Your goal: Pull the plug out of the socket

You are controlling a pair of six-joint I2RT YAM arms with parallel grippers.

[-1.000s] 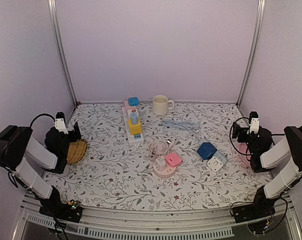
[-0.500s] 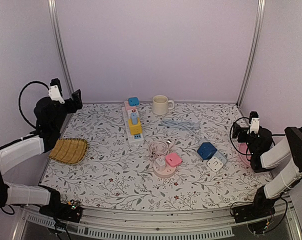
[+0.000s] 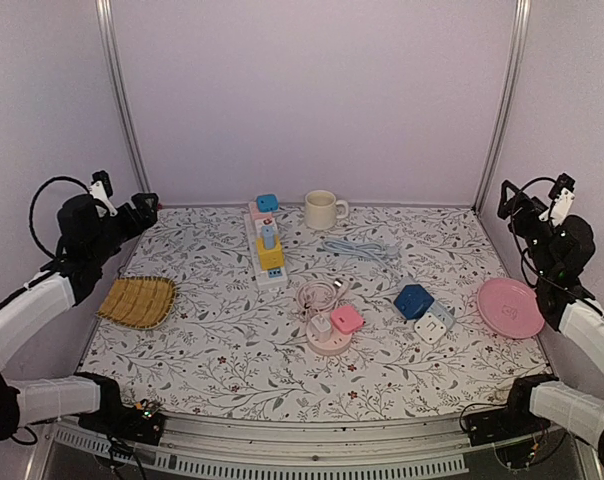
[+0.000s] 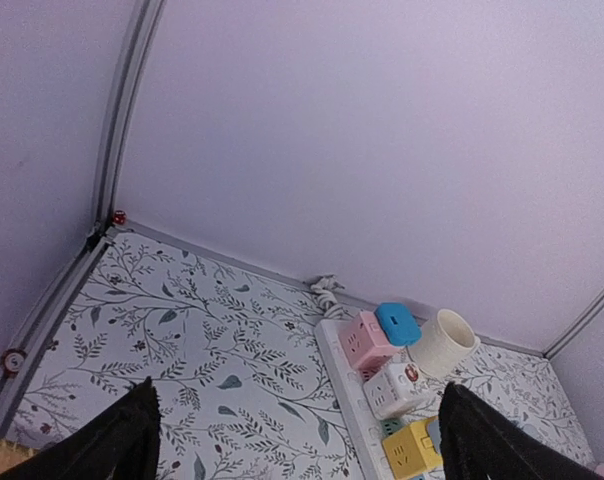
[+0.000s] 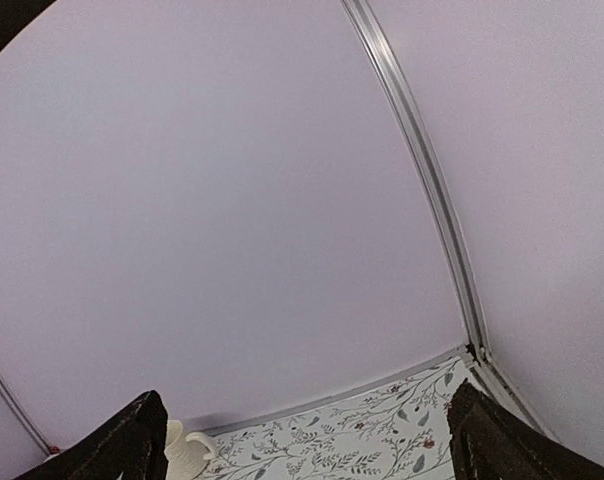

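A white power strip (image 3: 265, 245) lies at the back centre with several cube plugs in it: blue on pink (image 3: 267, 203), white, yellow (image 3: 271, 256). It also shows in the left wrist view (image 4: 347, 390). A round pink socket (image 3: 329, 340) in the middle holds a white plug (image 3: 322, 325) and a pink plug (image 3: 347, 318). My left gripper (image 3: 142, 208) is raised at the far left, open and empty, and shows in its wrist view (image 4: 302, 440). My right gripper (image 3: 510, 200) is raised at the far right, open and empty, facing the back wall (image 5: 307, 440).
A cream mug (image 3: 322, 210) stands at the back. A blue cube (image 3: 413, 300) and a white cube (image 3: 434, 323) lie right of centre, with a pale blue cable (image 3: 360, 249) behind them. A woven basket (image 3: 137, 300) is at the left, a pink plate (image 3: 512, 307) at the right.
Both arms have risen from their folded rest, the left first and then the right. The basket and the pink plate, once partly hidden, now show.
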